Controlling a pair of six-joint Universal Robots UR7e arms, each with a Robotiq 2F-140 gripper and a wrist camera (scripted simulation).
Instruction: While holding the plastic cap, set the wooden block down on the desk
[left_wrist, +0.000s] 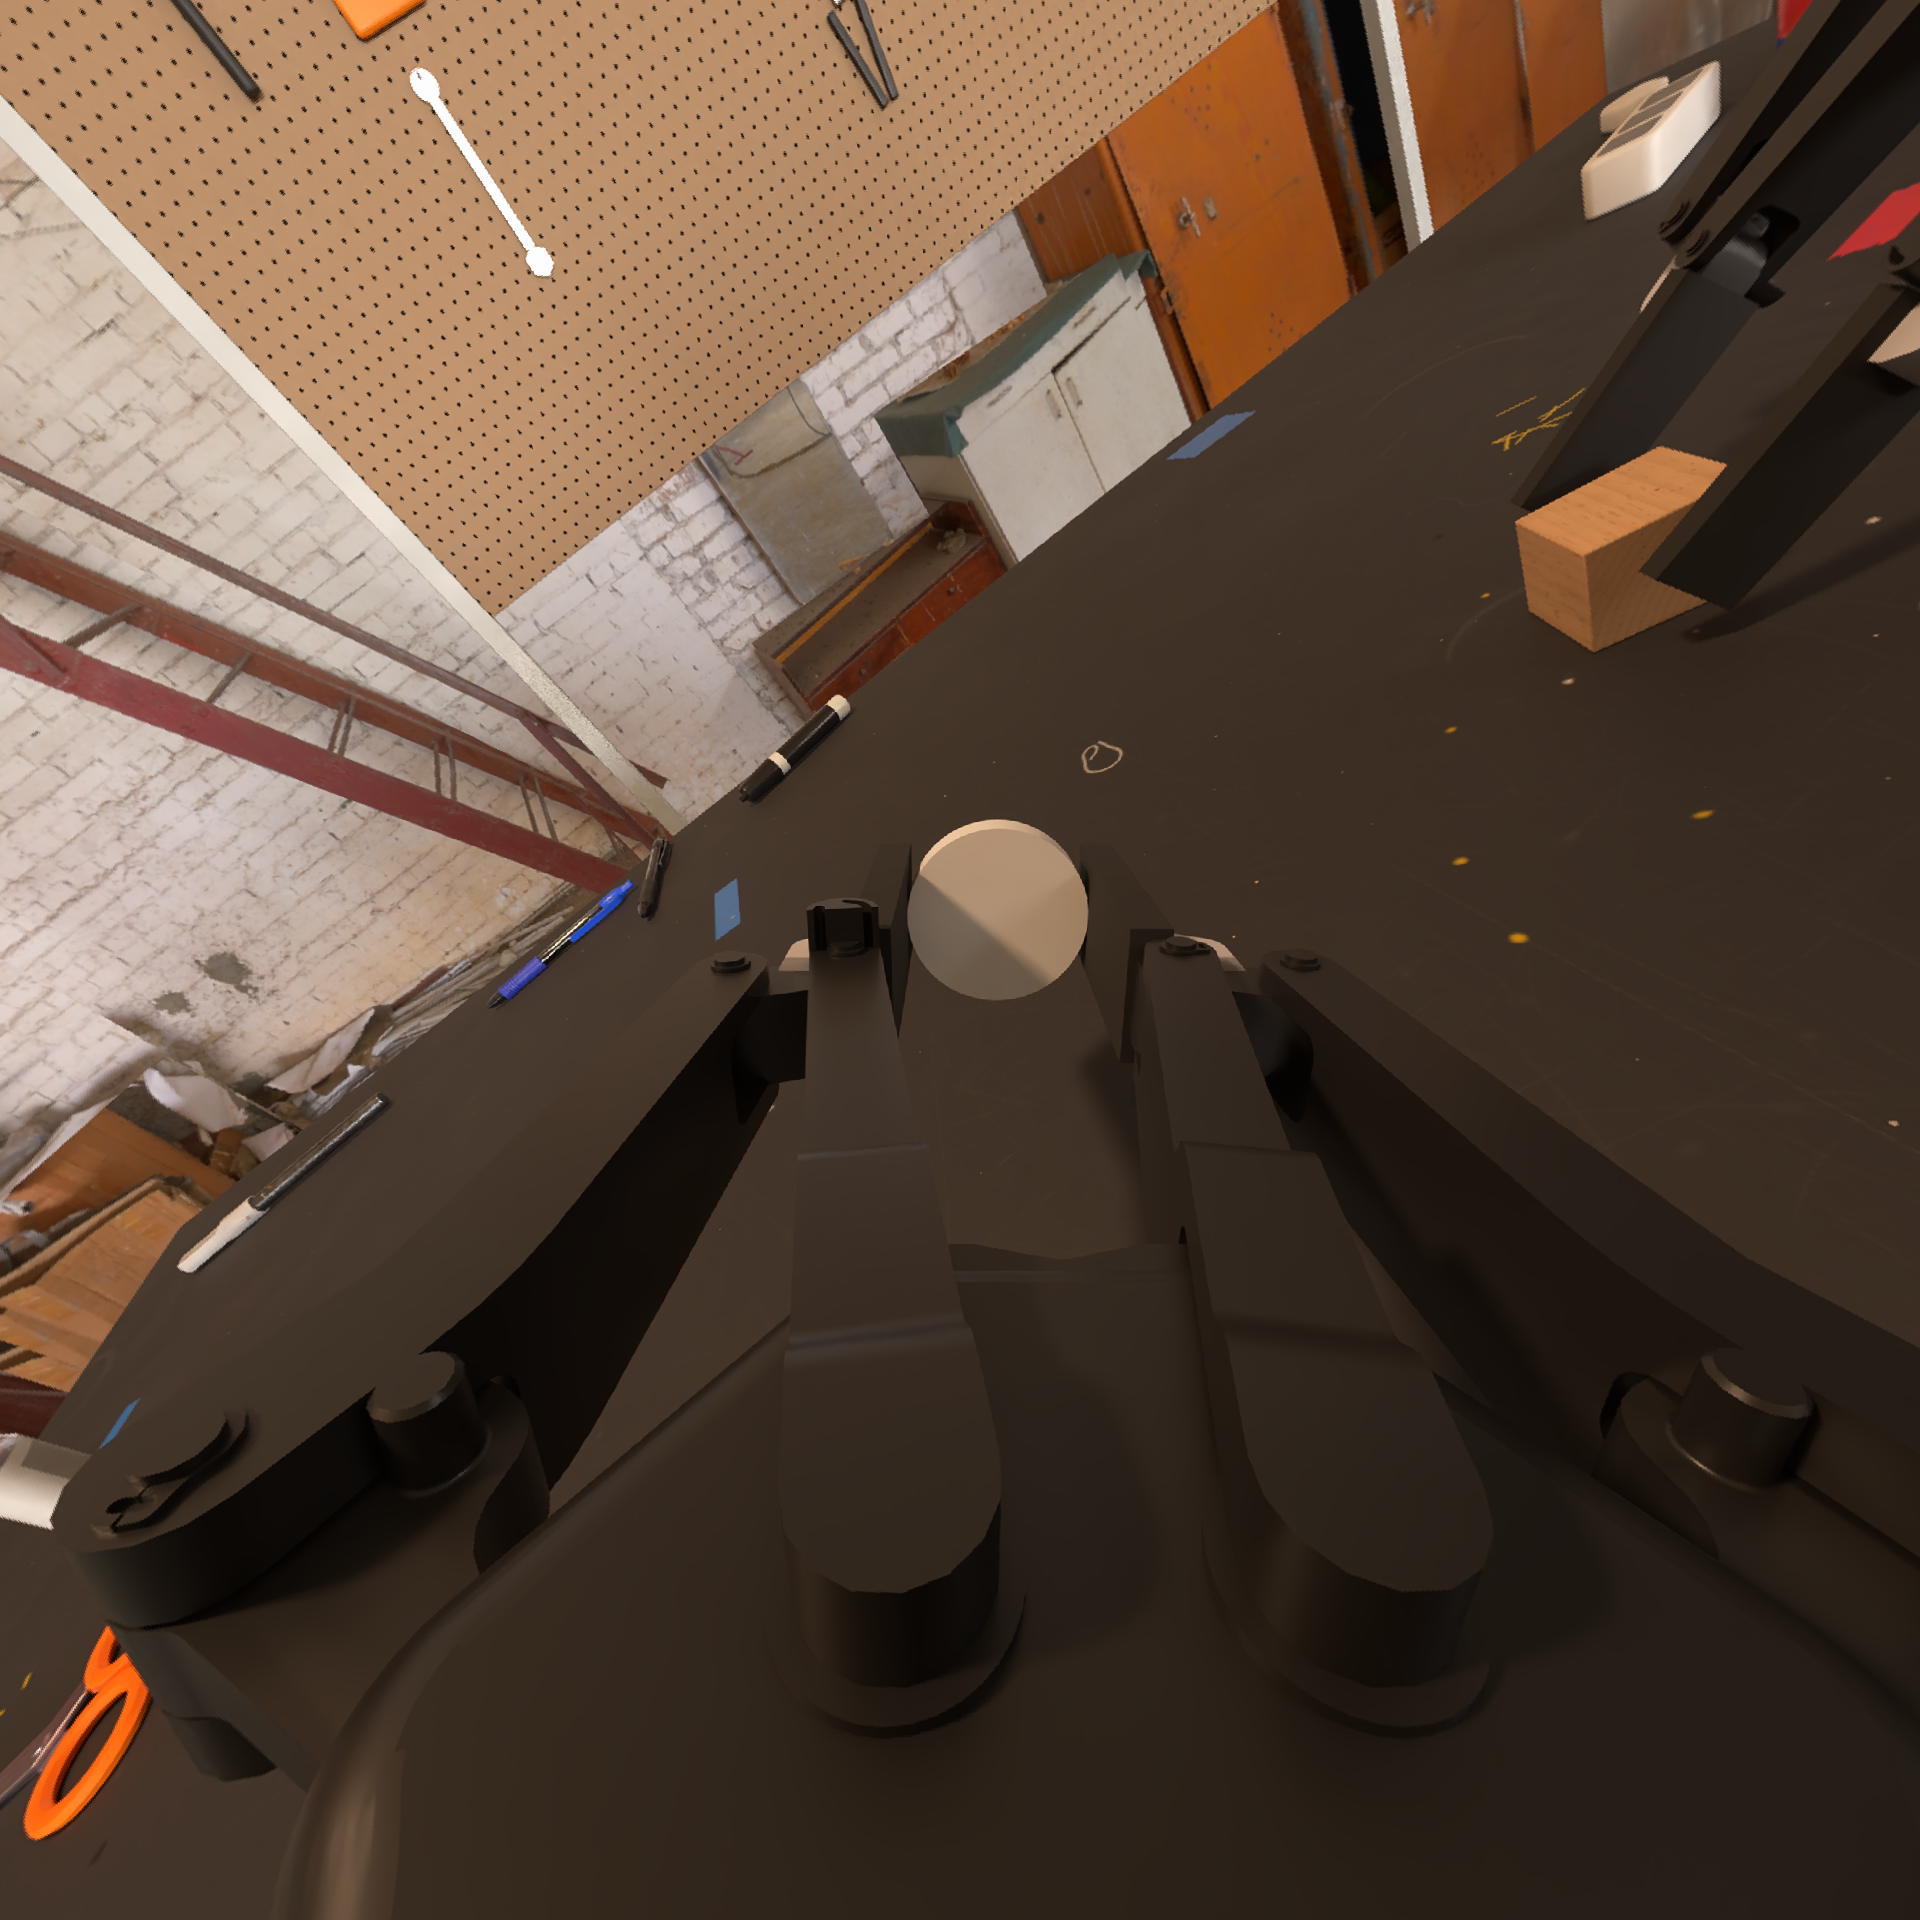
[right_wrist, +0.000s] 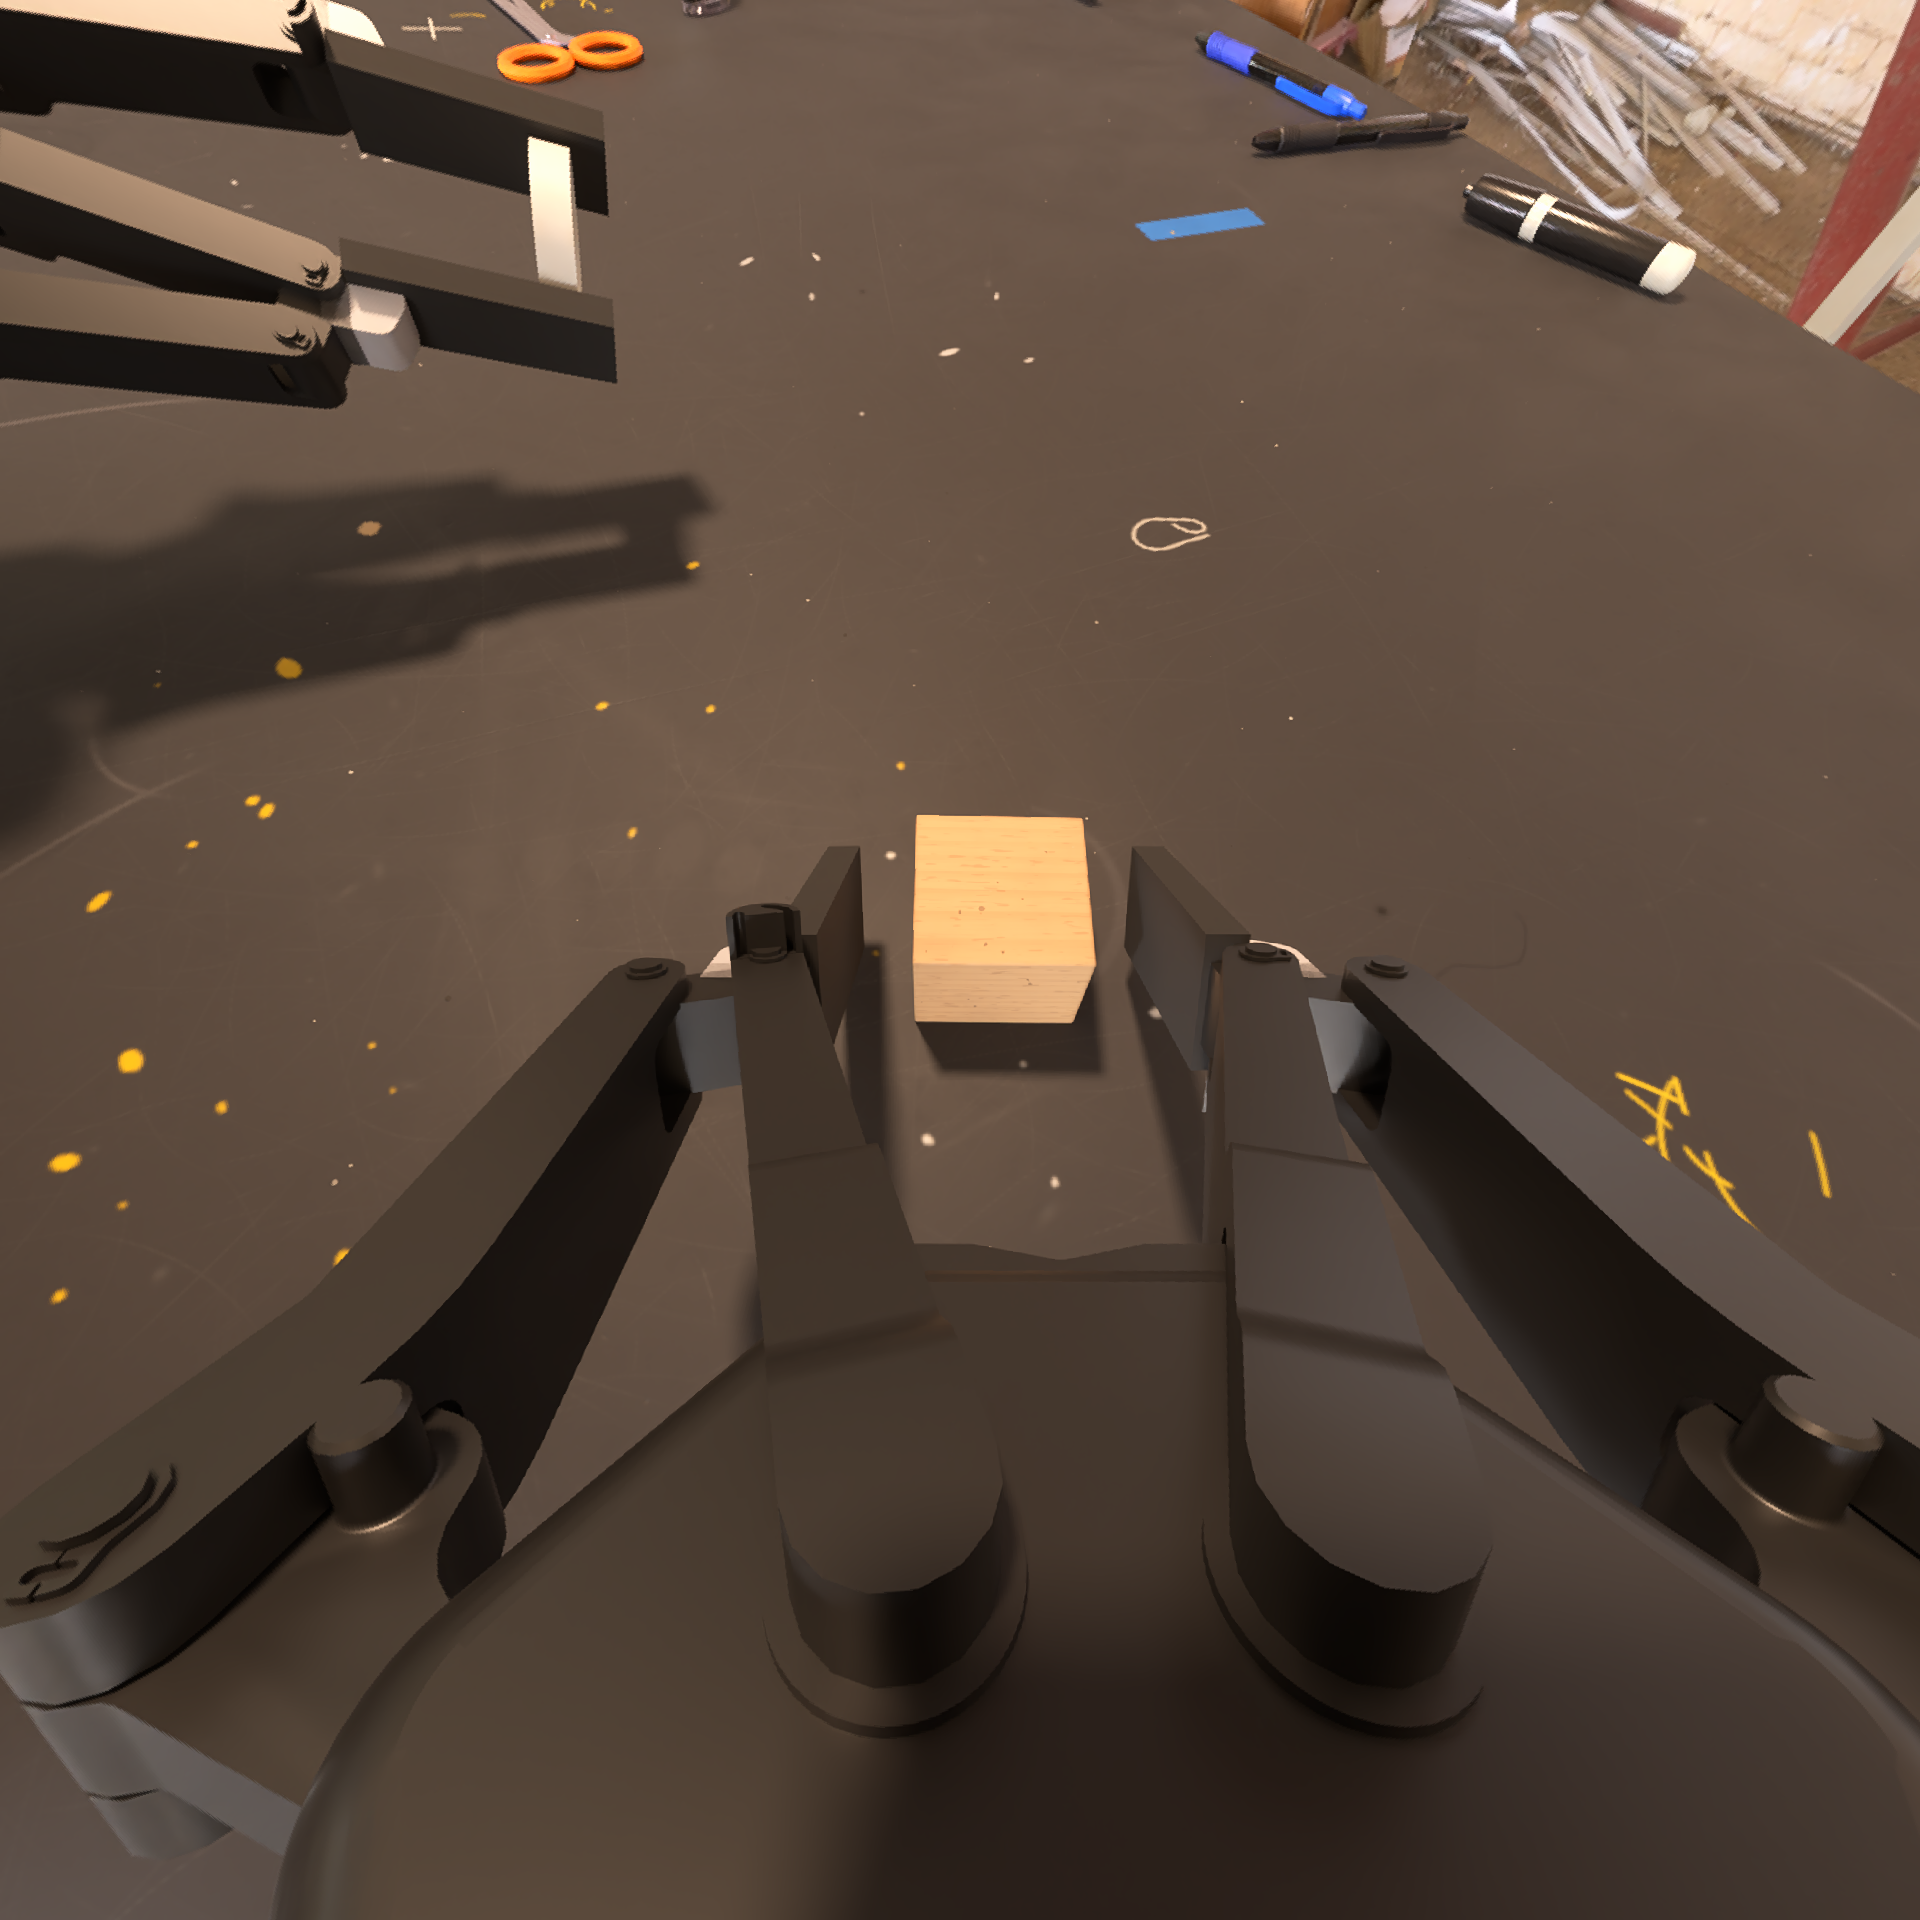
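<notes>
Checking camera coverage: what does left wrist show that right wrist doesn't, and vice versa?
Left wrist only: the pegboard, orange cabinets, and the plastic cap face-on in the left gripper.
Right wrist only: gaps on both sides of the wooden block inside the right gripper, and both loops of the orange scissors.
Both: block, cap, desk, blue pen, black marker.

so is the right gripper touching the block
Apart. The right wrist view shows dark desk on both sides between the block and the open fingers of the right gripper.
</notes>
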